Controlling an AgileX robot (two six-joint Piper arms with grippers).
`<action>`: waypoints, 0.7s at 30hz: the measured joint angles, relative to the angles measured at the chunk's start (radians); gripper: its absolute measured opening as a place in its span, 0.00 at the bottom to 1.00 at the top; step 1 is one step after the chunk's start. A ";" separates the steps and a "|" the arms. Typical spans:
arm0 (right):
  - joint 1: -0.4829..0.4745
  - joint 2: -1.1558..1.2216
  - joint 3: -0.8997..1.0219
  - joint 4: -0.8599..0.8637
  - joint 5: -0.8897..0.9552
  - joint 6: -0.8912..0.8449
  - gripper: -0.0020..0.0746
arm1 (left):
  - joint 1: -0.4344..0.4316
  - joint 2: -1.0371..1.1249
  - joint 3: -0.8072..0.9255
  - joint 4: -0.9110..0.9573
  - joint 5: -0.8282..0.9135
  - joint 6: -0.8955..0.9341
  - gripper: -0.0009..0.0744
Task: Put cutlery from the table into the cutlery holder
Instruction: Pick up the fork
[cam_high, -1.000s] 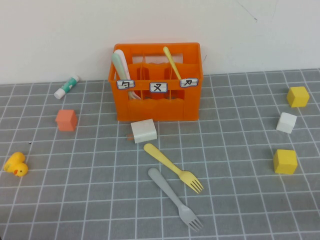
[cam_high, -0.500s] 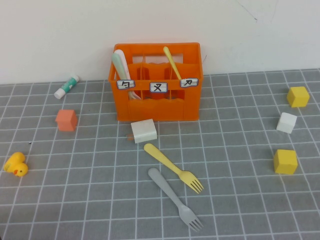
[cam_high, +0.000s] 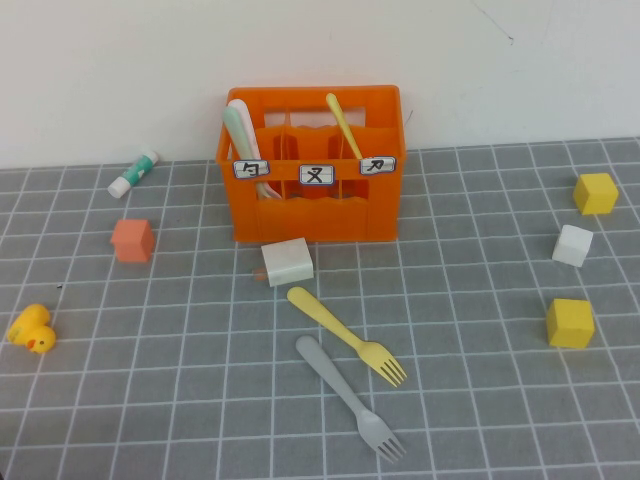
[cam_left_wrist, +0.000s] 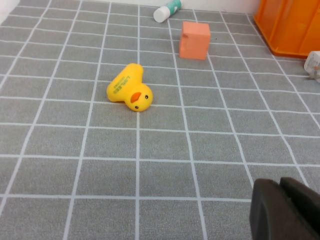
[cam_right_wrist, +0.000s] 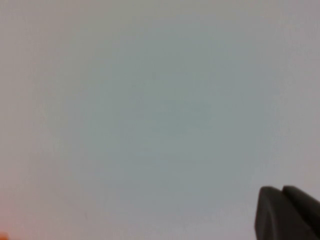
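Observation:
A pale yellow fork (cam_high: 344, 335) and a light grey fork (cam_high: 348, 396) lie side by side on the grey tiled table (cam_high: 180, 400), in front of the orange cutlery holder (cam_high: 312, 166). The holder stands at the back by the wall and has a mint-green-and-white utensil (cam_high: 240, 130) and a thin yellow handle (cam_high: 343, 124) in it. Neither arm shows in the high view. My left gripper (cam_left_wrist: 282, 186) is shut and empty, low over the table's left side near a yellow duck (cam_left_wrist: 129, 93). My right gripper (cam_right_wrist: 285, 192) is shut and empty, facing a blank pale surface.
A white block (cam_high: 288, 261) lies just in front of the holder. A salmon block (cam_high: 132, 240), a glue stick (cam_high: 134, 173) and the duck (cam_high: 30, 328) are on the left. Two yellow blocks (cam_high: 570, 322) (cam_high: 595, 192) and a white block (cam_high: 573, 245) are on the right.

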 joint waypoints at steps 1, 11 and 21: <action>0.000 0.045 -0.045 0.012 0.064 -0.032 0.02 | 0.000 0.000 0.000 0.000 0.000 0.000 0.01; 0.000 0.557 -0.330 0.411 0.641 -0.635 0.02 | 0.000 0.000 0.000 0.000 0.000 0.000 0.01; 0.140 1.094 -0.471 0.633 0.699 -0.935 0.02 | 0.000 0.000 0.000 0.000 0.000 0.002 0.01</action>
